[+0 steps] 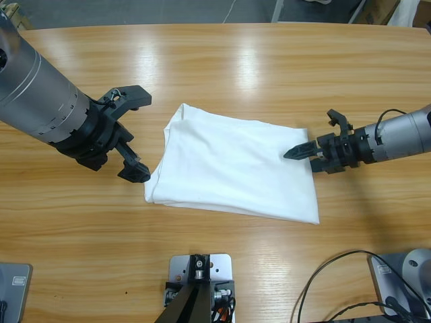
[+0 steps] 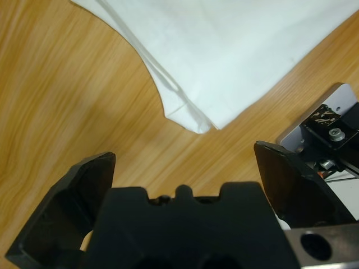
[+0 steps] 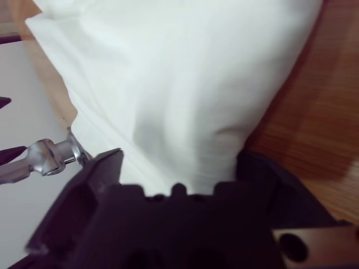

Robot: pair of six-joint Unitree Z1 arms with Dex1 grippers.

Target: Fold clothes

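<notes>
The white T-shirt point(image 1: 236, 171) lies folded into a rough rectangle at the middle of the long wooden table point(image 1: 269, 60), its layered edges stacked at the corner nearest the left arm. No logo or label shows on the upper face. Over on the left, the left gripper point(image 1: 131, 138) sits just off that near corner, jaws spread wide apart with nothing between them; one tip hangs right by the cloth's lower corner, the other well up and clear. From the left wrist view, the left gripper point(image 2: 182, 162) looks down at bare wood, and the shirt point(image 2: 235, 50) shows its folded hem and doubled edges just beyond the jaws, not touching them. Now the right side: the right gripper point(image 1: 298, 151) comes in low from the right edge, its tips drawn together to a point over the shirt's right edge. In the right wrist view, the right gripper point(image 3: 178, 168) has white fabric point(image 3: 179, 84) bunched up between its jaws, rising in soft folds, so it is clamped on the shirt's edge there.
</notes>
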